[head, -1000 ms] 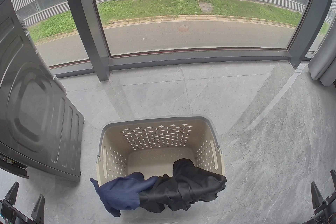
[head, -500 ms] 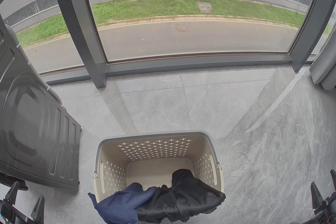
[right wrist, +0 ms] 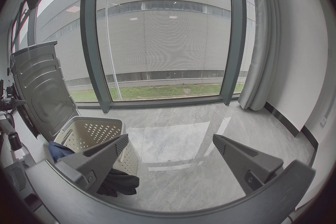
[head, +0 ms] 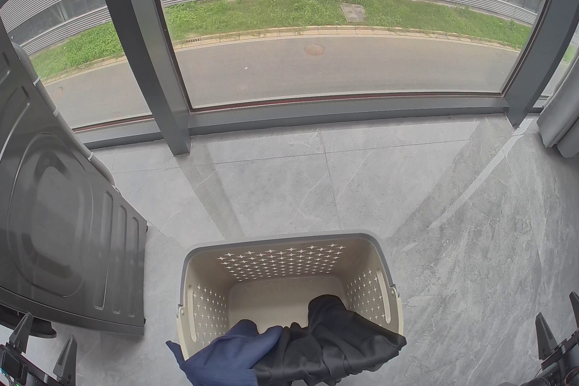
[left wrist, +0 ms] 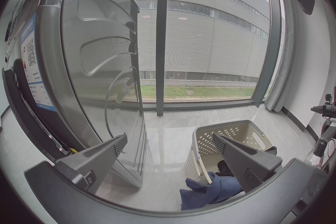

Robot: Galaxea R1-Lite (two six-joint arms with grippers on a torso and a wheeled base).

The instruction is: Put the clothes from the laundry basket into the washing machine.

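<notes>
Draping beige plastic laundry basket, dark-blue cloth garment being judged limp, light, pinchable where bunched; left gripper, right gripper released.

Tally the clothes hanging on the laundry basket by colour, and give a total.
Dark blue cloth garment: 1
Black cloth garment: 1
Total: 2, both draped over the near rim of the beige plastic laundry basket.
</notes>
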